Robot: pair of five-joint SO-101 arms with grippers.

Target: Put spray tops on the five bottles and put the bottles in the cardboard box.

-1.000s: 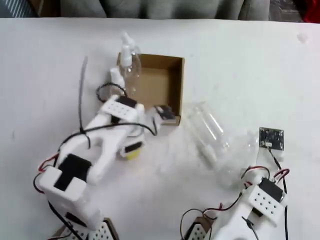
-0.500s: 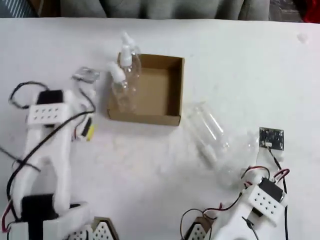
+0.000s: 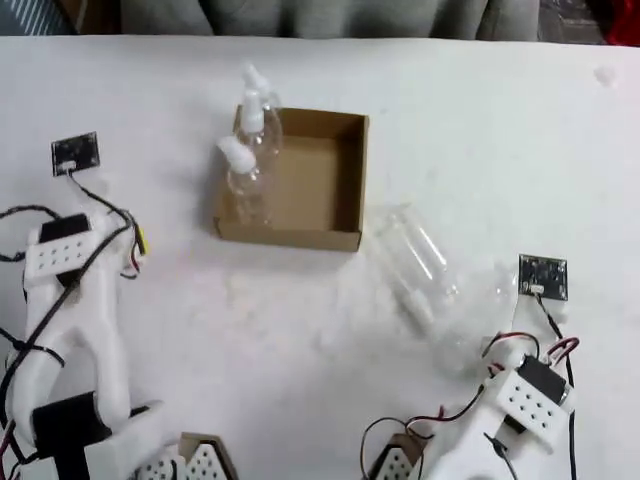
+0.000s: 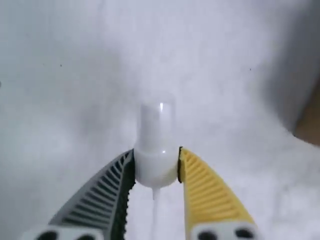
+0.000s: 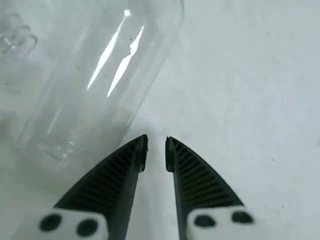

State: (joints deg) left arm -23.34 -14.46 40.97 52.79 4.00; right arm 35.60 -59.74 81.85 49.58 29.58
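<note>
The left hand (image 4: 156, 161) is closed on a white spray top (image 4: 156, 135). Its grey finger (image 4: 107, 192) and yellow finger (image 4: 207, 192) press the collar from either side. The nozzle end points away from the wrist over the white surface (image 4: 75, 60), and a thin dip tube (image 4: 154, 215) runs back between the fingers. From above, the left arm (image 3: 62, 270) stands at the left edge of the surface, well apart from the cardboard box (image 3: 320, 180), which sits open near the middle. Two bottles that already carry spray tops stand upright at the box's left wall, the nearer capped bottle (image 3: 243, 185) just in front of the farther capped bottle (image 3: 258, 118). I cannot tell whether they are inside the wall or just outside it. To the right of the box a clear bottle (image 3: 415, 255) without a top lies on its side near the box's front right corner. More clear plastic lies beside it toward the right arm (image 3: 520, 395), too faint to count. The right hand (image 5: 156, 147) is narrow, its black fingers (image 5: 120, 175) parted by a slim gap with nothing between them. The tips hover just beside the base of an uncapped bottle (image 5: 100, 75) lying on its side, with the open mouth of another bottle (image 5: 17, 35) farther off.
</note>
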